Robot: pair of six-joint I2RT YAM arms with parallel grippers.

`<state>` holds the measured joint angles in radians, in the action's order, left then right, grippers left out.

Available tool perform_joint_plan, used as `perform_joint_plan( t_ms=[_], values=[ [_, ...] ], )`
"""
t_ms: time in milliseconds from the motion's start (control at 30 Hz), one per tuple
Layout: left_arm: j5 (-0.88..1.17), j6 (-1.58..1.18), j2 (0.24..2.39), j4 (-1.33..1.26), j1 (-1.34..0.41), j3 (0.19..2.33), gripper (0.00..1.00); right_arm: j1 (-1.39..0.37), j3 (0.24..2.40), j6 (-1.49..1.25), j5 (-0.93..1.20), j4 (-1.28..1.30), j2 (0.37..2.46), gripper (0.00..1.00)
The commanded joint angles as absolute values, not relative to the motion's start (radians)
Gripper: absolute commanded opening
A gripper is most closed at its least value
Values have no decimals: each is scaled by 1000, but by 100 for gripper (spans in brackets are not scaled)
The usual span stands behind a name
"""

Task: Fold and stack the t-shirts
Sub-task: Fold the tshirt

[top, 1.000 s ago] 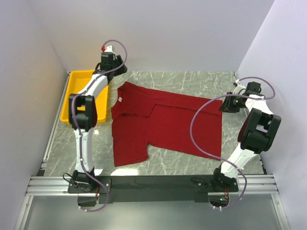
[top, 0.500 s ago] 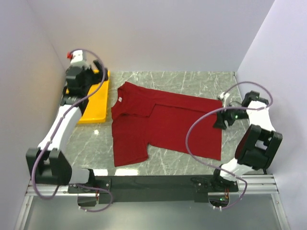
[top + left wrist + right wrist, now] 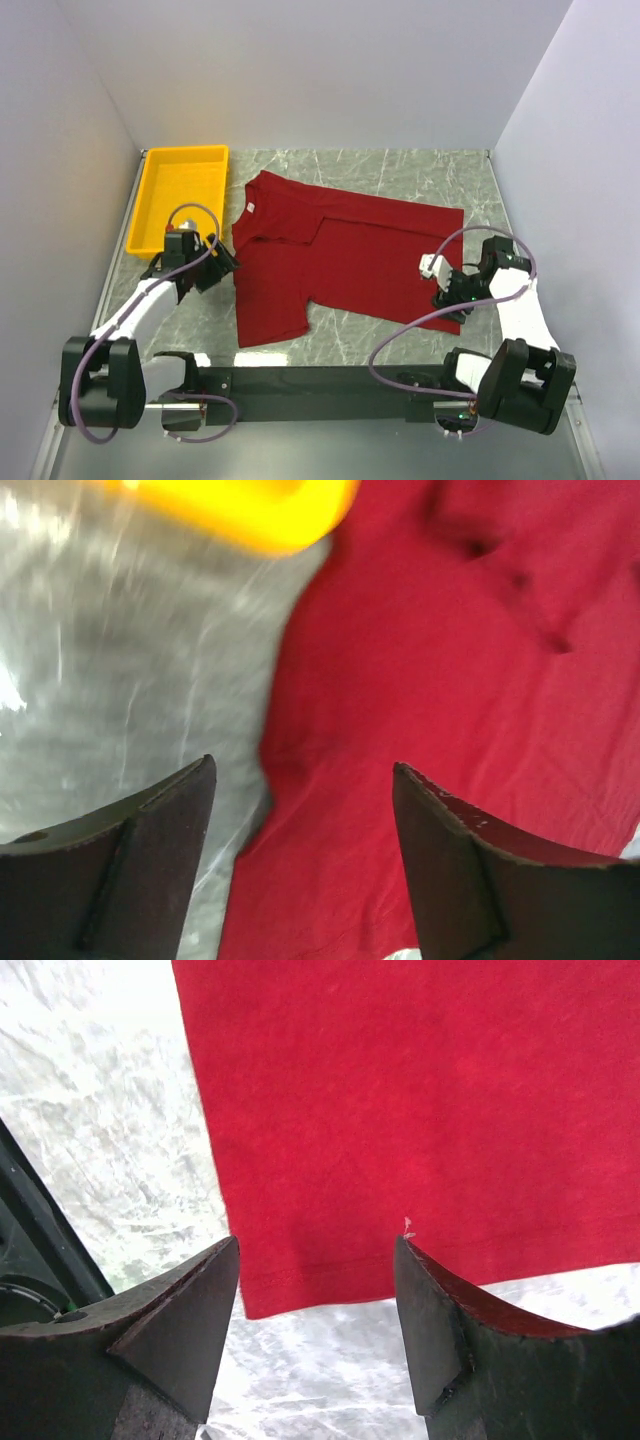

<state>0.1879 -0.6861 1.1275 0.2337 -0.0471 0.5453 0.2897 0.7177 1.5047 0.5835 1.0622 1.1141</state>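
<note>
T-shirt (image 3: 340, 250) flat on worktop (image 3: 400, 175); left claw (image 3: 222, 266) at its 9 o'clock, right claw (image 3: 447, 298) at 4 o'clock, both gaping, empty.

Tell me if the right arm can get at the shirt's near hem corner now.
Probably yes: the right fingers hang open over that corner of the shirt, with nothing lying between.

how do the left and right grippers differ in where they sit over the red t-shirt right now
The left gripper hangs over the edge of the dark red t-shirt at its collar end; the right gripper hangs over the hem corner at the opposite end. The left gripper is close to the yellow tray; the right gripper is far from it. Both are open and hold nothing.
</note>
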Motion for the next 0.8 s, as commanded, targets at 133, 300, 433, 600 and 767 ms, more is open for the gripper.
perform_joint_plan(
  t_ms=[133, 300, 433, 600, 767],
  values=[
    [242, -851, 1222, 126, -46, 482, 69, 276, 624, 1476, 496, 966, 1037, 69],
    [227, -885, 1265, 94, -49, 474, 67, 276, 563, 1518, 469, 934, 1028, 69],
    [227, -903, 1307, 72, -51, 479, 61, 276, 531, 1583, 466, 913, 1023, 69],
    [248, -910, 1325, 58, -58, 471, 48, 276, 561, 1585, 465, 896, 1063, 69],
    [270, -896, 1322, 52, -58, 456, 32, 276, 574, 1586, 457, 884, 1095, 68]
  ],
)
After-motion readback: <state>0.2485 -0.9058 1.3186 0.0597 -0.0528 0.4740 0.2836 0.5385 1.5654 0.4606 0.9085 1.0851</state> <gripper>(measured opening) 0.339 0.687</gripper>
